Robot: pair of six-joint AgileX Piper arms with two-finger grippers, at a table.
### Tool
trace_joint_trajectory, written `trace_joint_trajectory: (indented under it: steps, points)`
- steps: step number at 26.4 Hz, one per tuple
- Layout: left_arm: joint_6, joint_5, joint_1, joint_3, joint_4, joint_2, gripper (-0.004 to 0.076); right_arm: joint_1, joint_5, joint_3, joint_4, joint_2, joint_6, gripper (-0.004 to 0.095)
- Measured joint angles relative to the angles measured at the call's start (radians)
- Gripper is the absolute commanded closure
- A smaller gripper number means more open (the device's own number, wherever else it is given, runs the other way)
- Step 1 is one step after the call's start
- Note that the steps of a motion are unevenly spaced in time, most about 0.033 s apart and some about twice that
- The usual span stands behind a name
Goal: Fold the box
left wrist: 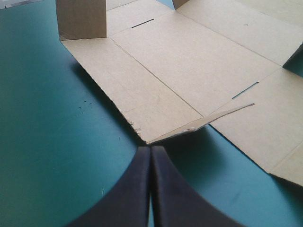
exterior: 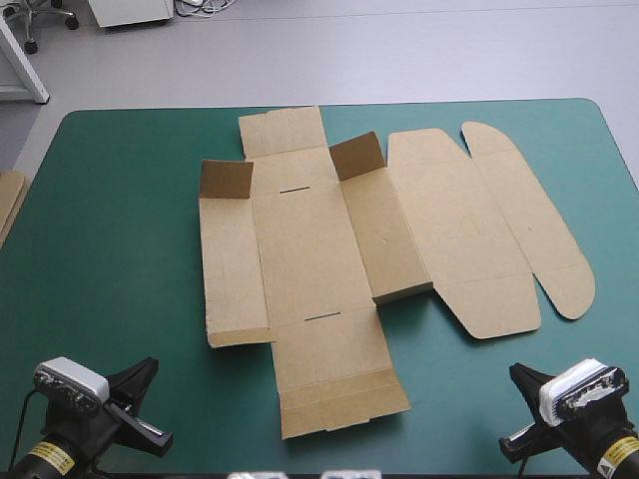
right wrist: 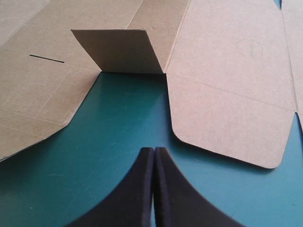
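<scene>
Both pinched together and empty, left gripper [left wrist: 150,149] and right gripper [right wrist: 155,150] sit at near corners of the table [exterior: 120,200]; I reckon raising the box [exterior: 310,239] walls comes next.

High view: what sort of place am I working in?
Probably a robot test bench: a teal-green table, one brown box lying mostly flat, the left tool and right tool shut near its front edge.

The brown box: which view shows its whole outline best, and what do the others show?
High view: the whole box lies in frame, flat, some flaps raised. Left wrist view shows most of its left wall and base; right wrist view, one upright flap and a rounded lid corner.
</scene>
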Motion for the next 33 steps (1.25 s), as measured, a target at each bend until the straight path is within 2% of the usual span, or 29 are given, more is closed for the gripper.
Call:
trace_joint_trajectory:
  steps: [7,14,26,29,33]
  points:
    - [0.004,0.0,0.0,0.0,-0.015,0.0,0.0734,0.0,0.0,0.0,0.0,0.0,0.0,0.0928]
    - [0.071,0.001,0.0,0.0,-0.076,0.0,0.0734,0.0,0.0,0.0,0.0,0.0,0.0,0.0928]
    - [0.066,0.004,0.0,-0.003,-0.077,0.0,0.0734,0.0,0.0,0.0,-0.001,0.0,0.0,0.0926]
    - [0.01,0.006,0.0,-0.048,-0.059,0.025,0.0734,0.0,0.016,-0.021,-0.035,0.014,0.056,0.0927]
    - [-0.023,0.021,0.0,-0.165,-0.011,0.141,0.0734,0.0,0.074,-0.1,-0.102,0.113,0.111,0.0927]
